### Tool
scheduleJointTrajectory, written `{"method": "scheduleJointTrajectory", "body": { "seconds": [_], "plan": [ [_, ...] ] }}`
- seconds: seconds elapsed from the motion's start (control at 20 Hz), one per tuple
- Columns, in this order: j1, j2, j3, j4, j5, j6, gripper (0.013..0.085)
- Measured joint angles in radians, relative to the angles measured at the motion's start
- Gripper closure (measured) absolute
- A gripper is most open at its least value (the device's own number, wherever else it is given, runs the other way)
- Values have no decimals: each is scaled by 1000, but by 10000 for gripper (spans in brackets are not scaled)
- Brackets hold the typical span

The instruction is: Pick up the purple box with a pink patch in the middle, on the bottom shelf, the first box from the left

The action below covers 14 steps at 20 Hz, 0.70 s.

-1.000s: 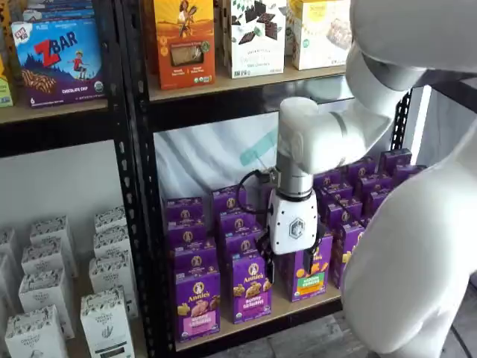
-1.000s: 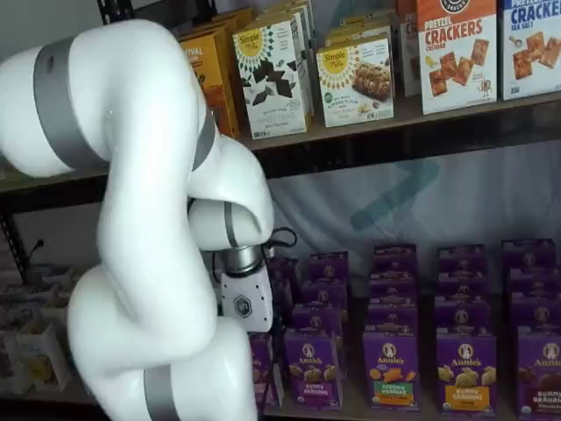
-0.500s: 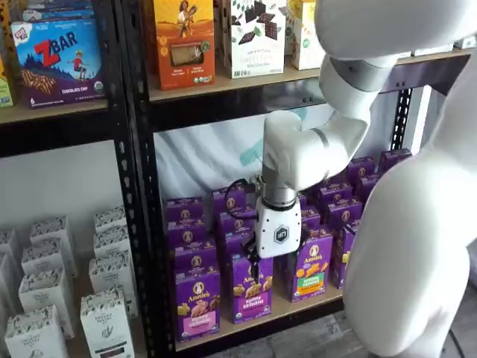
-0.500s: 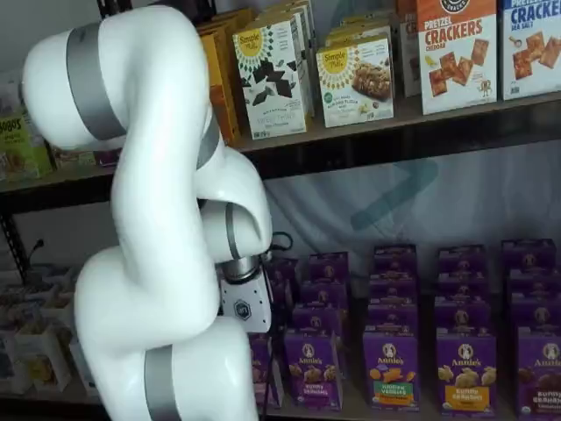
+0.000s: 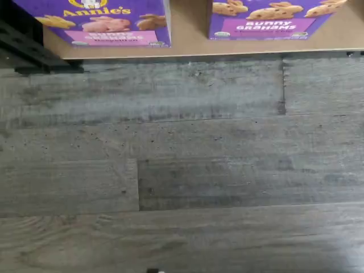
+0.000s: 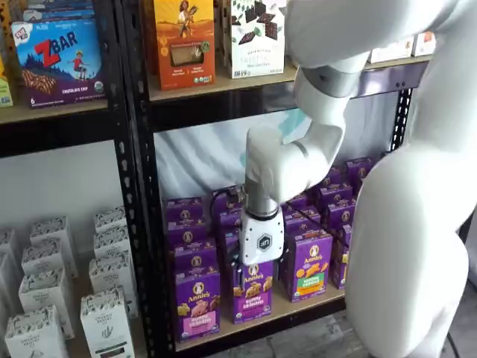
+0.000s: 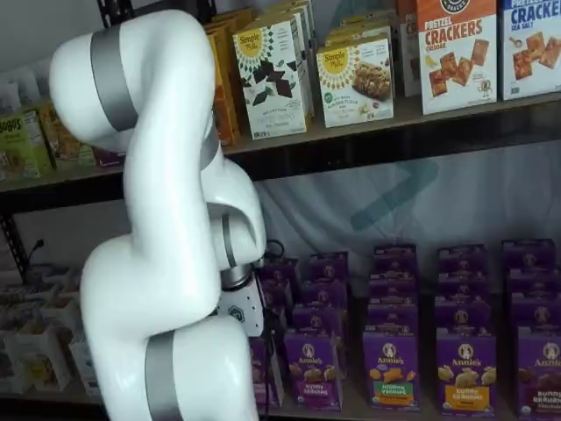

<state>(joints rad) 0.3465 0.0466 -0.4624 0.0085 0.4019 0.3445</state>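
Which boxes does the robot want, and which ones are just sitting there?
For the job:
- purple box with pink patch
- bottom shelf
- gripper, fingers hard to see

Just sitting there:
- Bunny Grahams box
- box with green-and-orange patch
- ZBar box
- crackers box
- white cartons

Grey wood-plank floor (image 5: 187, 165); black perforated rack posts (image 6: 131, 186); pale sheet w/ teal tape (image 7: 412, 197) behind shelves.
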Motion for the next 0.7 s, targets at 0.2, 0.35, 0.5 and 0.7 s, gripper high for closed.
{"method": "scheduleJointTrajectory", "body": {
  "seconds": [0.2,0.35,0.5,0.7],
  "plan": [
    [25,61,-46,-2,2,26,130],
    [36,103,-79,-18,-9,53,130],
    [44,153,-123,-29,-16,70,130],
    [49,215,-186,-1,-2,51,130]
  ]
}}
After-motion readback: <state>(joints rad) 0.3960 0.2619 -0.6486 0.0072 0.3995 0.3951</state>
